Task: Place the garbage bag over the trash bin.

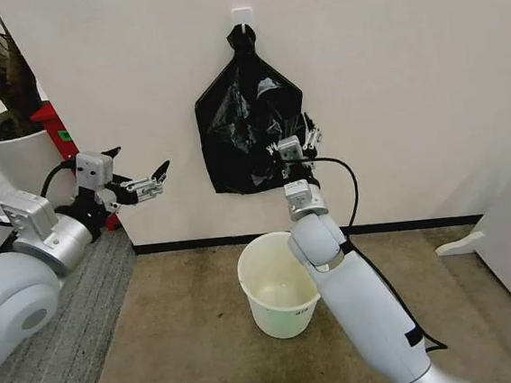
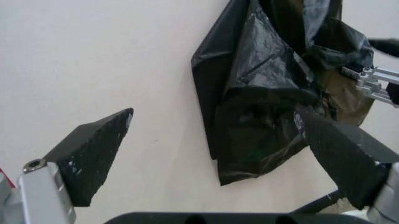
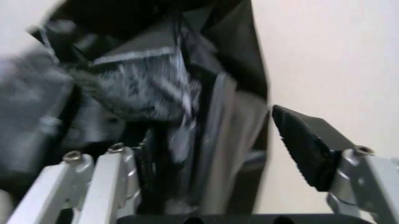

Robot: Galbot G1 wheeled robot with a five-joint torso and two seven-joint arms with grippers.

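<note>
Right now the right gripper [image 1: 298,142] is partly open and pressed up against the lower right part of the garbage bag [image 1: 240,121], with film between its fingers in the right wrist view; whether anything is actually pinched yet, hard to say. One dark ribbed pad [image 3: 305,144] stands clear of the plastic beside bare wall. Bag hangs from a small white wall hook [image 1: 241,15] by its gathered top, flat against the cream wall [image 1: 407,68]. Thin glossy black film, crinkled, folded in loose pleats: likely near weightless, floppy, slippery, easy to tear. Best hold looks like a bunched fold or the free lower edge, not the flat face.

Left gripper [image 1: 137,186] hovers released, well off to the left, aimed at the bag; its wedge-shaped pads are wide apart.

Trash bin [image 1: 278,284] stands below on brown carpet [image 1: 189,343], open, cream plastic, rolled rim, tapered, unlined.
</note>
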